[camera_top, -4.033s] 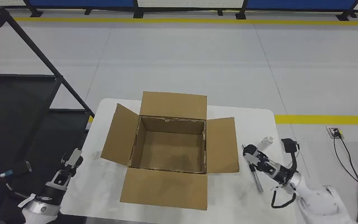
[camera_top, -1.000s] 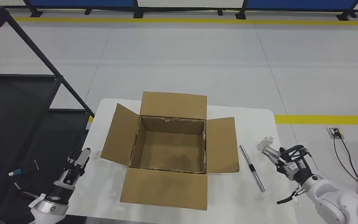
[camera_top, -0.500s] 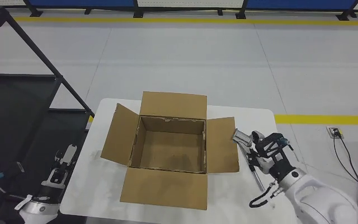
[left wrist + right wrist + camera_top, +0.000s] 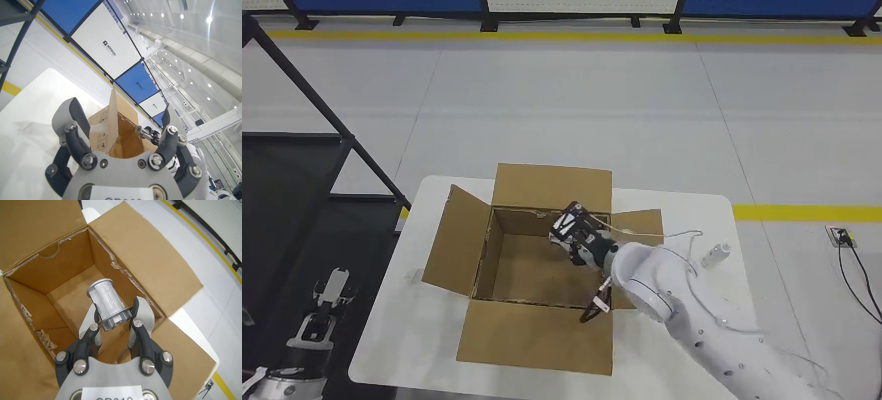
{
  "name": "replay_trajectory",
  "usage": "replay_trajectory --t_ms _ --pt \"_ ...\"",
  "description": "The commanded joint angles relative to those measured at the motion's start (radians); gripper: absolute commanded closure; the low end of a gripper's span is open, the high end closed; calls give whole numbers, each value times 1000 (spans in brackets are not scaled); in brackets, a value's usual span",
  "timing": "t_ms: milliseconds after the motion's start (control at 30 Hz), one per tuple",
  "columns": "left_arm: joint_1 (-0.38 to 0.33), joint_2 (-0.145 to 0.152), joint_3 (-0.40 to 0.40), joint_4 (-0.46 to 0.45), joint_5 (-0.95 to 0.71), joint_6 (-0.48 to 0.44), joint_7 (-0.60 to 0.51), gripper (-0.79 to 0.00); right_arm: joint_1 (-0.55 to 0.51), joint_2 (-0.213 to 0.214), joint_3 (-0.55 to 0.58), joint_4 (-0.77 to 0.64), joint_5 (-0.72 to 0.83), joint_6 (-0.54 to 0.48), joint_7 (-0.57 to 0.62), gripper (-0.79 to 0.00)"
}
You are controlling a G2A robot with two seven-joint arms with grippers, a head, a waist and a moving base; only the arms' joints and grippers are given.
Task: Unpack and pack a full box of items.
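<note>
An open cardboard box [image 4: 542, 210] stands in the middle of the white table [image 4: 442, 330], all flaps folded outward. My right gripper [image 4: 580, 238] hangs over the box's back right corner, shut on a grey ribbed metal cylinder [image 4: 567, 222]. In the right wrist view the cylinder [image 4: 106, 298] points down into the bare box [image 4: 141, 256] from between the gripper [image 4: 115, 306] fingers. My left gripper [image 4: 330, 282] is off the table's near left corner. It stands open [image 4: 121, 106], holding nothing, and faces the box [image 4: 113, 121], beyond which the cylinder [image 4: 139, 129] shows.
A small white bottle [image 4: 716, 253] lies on the table to the right of the box. A black metal frame [image 4: 352, 150] rises along the left side. The right arm [image 4: 672, 290] spans the box's right flap and the table beside it.
The right arm has swung left from the table's right edge, carrying the metal cylinder over the box. The left gripper has drawn back, away from the table's left edge.
</note>
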Motion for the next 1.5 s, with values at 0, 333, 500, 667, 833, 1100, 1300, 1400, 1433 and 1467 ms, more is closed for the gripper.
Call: replay_trajectory --t_ms 0,333,500,667,833,1100,1300,1400,1433,1467 --pt "0 0 0 0 0 0 0 -785 79 -48 -93 118 31 24 -5 0" --pt "0 0 0 0 0 0 0 -785 160 -126 -187 270 119 35 -25 0" --pt "0 0 0 0 0 0 0 -785 160 -126 -187 270 119 35 -25 0" --pt "0 0 0 0 0 0 0 -785 145 -125 -177 281 129 34 -53 0" --pt "0 0 0 0 0 0 0 -785 172 -164 -191 399 186 5 -61 0" --pt "0 0 0 0 0 0 0 -785 270 -302 -306 671 246 -24 -55 0" --pt "0 0 0 0 0 0 0 -785 312 -401 -369 821 251 -68 -24 0" --pt "0 0 0 0 0 0 0 -785 324 -440 -384 887 254 -89 -29 0" --pt "0 0 0 0 0 0 0 -785 327 -452 -388 908 252 -90 -29 -123" --pt "0 0 0 0 0 0 0 -785 328 -464 -390 924 253 -91 -33 -265"
